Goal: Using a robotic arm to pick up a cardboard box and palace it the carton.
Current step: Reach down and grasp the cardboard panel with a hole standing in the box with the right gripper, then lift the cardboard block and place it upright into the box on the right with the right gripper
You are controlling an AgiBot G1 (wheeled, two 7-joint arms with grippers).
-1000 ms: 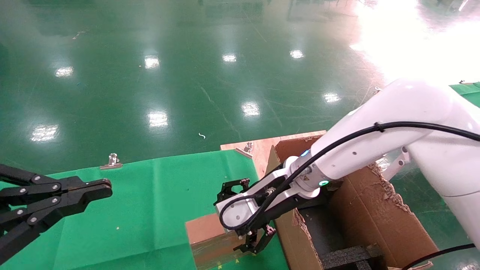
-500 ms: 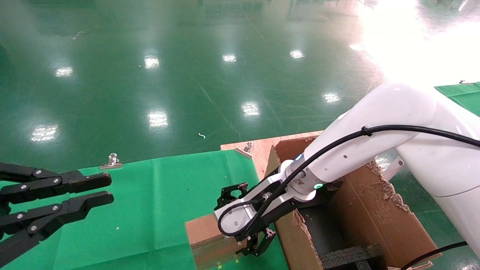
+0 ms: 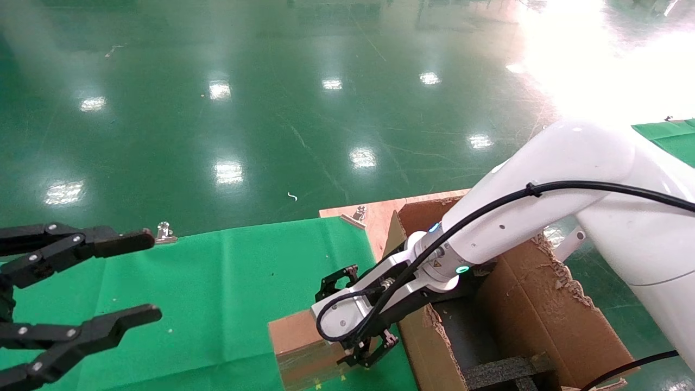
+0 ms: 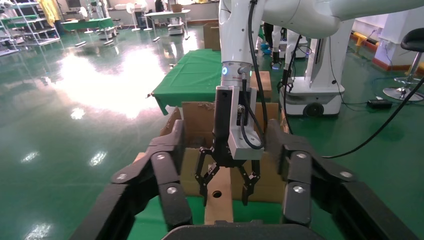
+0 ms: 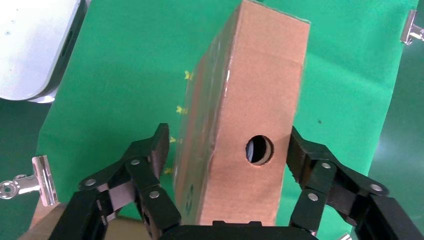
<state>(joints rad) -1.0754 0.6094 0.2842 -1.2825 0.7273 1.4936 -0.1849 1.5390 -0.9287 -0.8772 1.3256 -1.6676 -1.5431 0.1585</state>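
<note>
The cardboard box [image 3: 296,336] stands on a narrow side on the green cloth, its round hole facing up [image 5: 259,150]. The white robotic arm reaches down over it from the right. Its black right gripper [image 3: 353,320] is open and straddles the box, one finger on each broad face [image 5: 228,137]. One pad sits close to the plain face; the other stands apart from the taped face. The left wrist view shows the same straddle [image 4: 225,200]. The carton [image 3: 543,309], with black foam [image 3: 505,372] inside, stands just right of the box. My left gripper [image 3: 149,274] hovers partly open at the far left, holding nothing.
Metal clips [image 3: 163,232] [image 3: 358,212] pin the green cloth [image 3: 228,282] at the table's far edge. A wooden board [image 3: 374,217] lies under the carton. Beyond the edge is the shiny green floor. Another robot's base [image 4: 320,95] stands farther off.
My left gripper has gone from nearly shut to partly open. The right gripper has settled slightly lower around the box, which has not moved.
</note>
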